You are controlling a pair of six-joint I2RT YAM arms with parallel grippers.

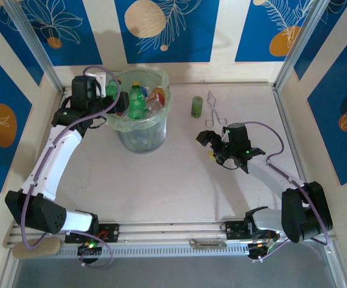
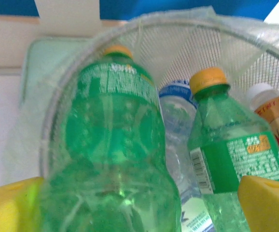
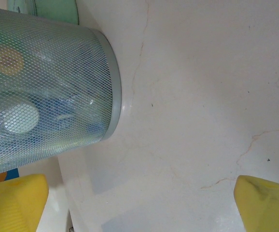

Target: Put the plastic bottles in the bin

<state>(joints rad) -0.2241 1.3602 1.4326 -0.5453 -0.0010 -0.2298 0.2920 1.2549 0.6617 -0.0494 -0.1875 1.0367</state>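
Hovering at the bin's (image 1: 138, 143) ten-o'clock rim, my left gripper (image 2: 139, 208) gapes around a green bottle (image 2: 110, 145) that may tip outside if my fingers (image 2: 9, 205) snag the liner (image 1: 161, 107); right gripper (image 3: 139, 203) open, four o'clock.

L hand (image 1: 118, 99) open, R hand (image 1: 212, 149) open.

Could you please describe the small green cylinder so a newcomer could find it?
Start at the bin toward the back and look right. The small green cylinder stands there, left of the wire tongs: stubby and solid, not thin wire.
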